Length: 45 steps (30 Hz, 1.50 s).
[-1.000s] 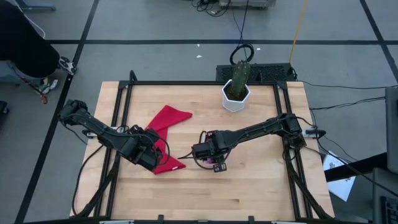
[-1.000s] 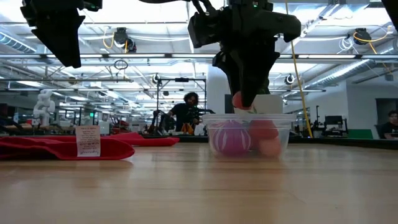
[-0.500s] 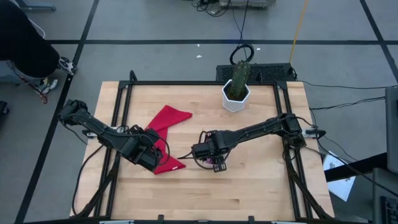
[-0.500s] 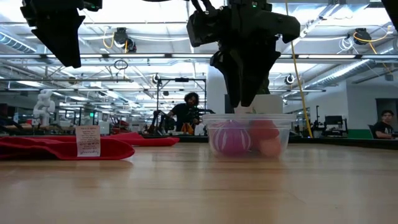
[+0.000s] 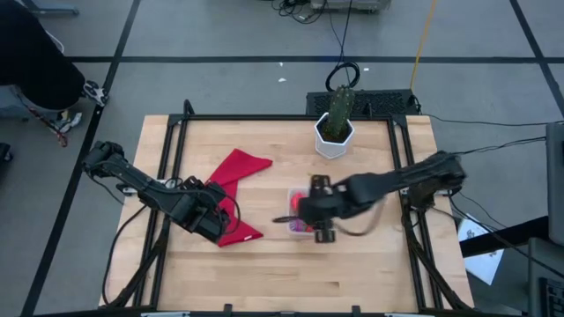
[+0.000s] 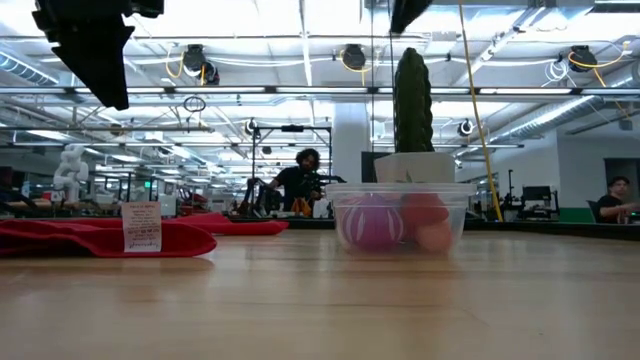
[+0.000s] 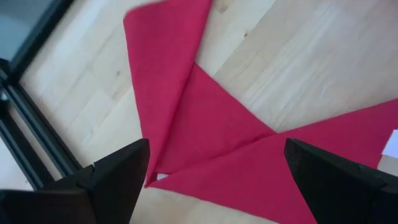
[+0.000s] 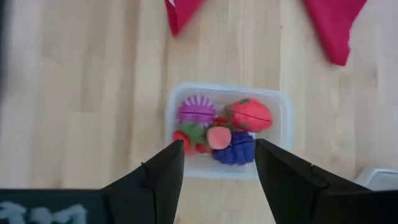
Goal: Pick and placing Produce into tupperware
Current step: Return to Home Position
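Note:
The tupperware (image 8: 280,99), a clear rounded box, stands on the wood near the table's middle (image 5: 298,229). Inside lie the produce: a purple ribbed piece (image 8: 196,111), a red strawberry (image 8: 249,115), a pink piece (image 8: 219,137), a blue-purple cluster (image 8: 241,150) and a red-and-green one (image 8: 185,135). In the low view the tupperware (image 6: 345,205) shows purple and red shapes through its wall. My right gripper (image 8: 219,144) hangs open above it (image 5: 306,214), touching nothing. My left gripper (image 7: 214,149) waits open over the red cloth (image 5: 211,222).
The red cloth (image 5: 236,172) lies spread on the table's left half, with a white tag (image 6: 141,227). A white hexagonal pot with a green cactus (image 5: 335,132) stands at the far edge behind the tupperware. Black frame rails run along the table's sides. People show in the room beyond.
My right gripper has risen from the tupperware's rim, out of the low view's top. The pink piece seen at its fingertips a second ago is no longer between them. The tupperware has stayed in place.

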Each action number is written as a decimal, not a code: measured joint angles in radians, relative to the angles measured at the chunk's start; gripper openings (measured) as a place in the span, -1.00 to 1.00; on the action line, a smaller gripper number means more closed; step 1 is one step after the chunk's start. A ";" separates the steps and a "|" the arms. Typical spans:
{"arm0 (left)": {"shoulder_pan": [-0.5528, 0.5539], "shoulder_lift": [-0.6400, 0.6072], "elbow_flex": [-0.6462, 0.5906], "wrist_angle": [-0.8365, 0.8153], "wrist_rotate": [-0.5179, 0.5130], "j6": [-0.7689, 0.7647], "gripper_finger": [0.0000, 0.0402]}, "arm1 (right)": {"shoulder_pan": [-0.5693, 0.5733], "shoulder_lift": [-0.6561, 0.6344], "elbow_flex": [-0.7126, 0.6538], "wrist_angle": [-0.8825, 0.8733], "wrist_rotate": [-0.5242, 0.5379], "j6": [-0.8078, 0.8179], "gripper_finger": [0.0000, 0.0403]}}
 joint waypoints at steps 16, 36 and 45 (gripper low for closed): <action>-0.348 -0.070 0.000 0.173 -0.344 -0.163 0.89 | 0.444 -0.268 0.000 -0.049 0.337 0.392 -0.07; -0.358 0.060 -0.013 0.553 -0.472 0.273 0.89 | 0.601 -0.511 -0.632 0.637 0.364 0.218 -0.07; -0.307 -0.094 -0.271 0.725 -0.525 0.225 0.89 | 0.591 -0.875 -0.971 0.960 0.361 0.079 -0.07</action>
